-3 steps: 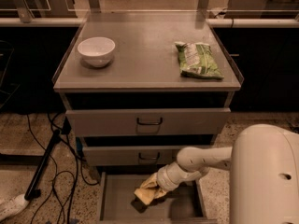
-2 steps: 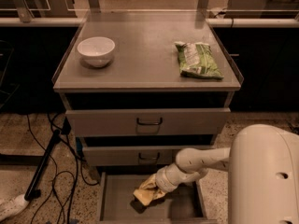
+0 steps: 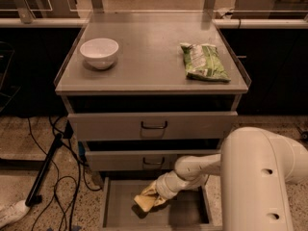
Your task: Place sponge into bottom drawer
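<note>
The bottom drawer [image 3: 187, 213] is pulled open at the foot of the grey cabinet, and its flat floor shows. My gripper [image 3: 149, 197] reaches down into it from the right, over the left-middle of the floor. It is shut on the sponge [image 3: 142, 204], a pale-yellow lump at its tip that hangs just above the drawer floor and casts a dark shadow beneath it. My white arm [image 3: 192, 170] crosses in front of the middle drawer.
A white bowl [image 3: 99, 52] and a green crinkly bag [image 3: 204, 61] sit on the cabinet top [image 3: 149, 42]. The two upper drawers [image 3: 154, 125] are slightly ajar. Black cables and a pole [image 3: 45, 172] lie on the floor at the left. My arm's large white housing [image 3: 264, 182] fills the lower right.
The gripper with the sponge has moved slightly left and lower inside the bottom drawer. Nothing else has moved.
</note>
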`<state>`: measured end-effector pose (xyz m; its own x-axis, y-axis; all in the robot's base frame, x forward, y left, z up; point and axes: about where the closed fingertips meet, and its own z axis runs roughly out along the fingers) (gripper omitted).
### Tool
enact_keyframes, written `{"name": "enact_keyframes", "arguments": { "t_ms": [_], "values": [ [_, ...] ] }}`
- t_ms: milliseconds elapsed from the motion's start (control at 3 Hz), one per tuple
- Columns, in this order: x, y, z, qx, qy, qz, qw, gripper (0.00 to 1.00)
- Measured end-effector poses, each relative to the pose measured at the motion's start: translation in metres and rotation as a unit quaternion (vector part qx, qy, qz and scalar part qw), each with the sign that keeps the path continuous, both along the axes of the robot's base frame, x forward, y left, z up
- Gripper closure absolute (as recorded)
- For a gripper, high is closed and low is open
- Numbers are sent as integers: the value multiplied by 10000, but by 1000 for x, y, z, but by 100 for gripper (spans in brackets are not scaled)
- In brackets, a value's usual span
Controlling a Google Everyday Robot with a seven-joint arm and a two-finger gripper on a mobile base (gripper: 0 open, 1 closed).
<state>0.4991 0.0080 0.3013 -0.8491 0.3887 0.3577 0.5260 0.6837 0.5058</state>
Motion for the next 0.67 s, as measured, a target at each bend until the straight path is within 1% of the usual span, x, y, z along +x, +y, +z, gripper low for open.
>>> {"name": "enact_keyframes", "arguments": {
  "t_ms": [333, 667],
  "values": [
    [-2, -6, -35, -62, 307, -316, 9990, 100],
    [0, -24, -73, -198, 567, -739, 9955, 100]
  ]
}}
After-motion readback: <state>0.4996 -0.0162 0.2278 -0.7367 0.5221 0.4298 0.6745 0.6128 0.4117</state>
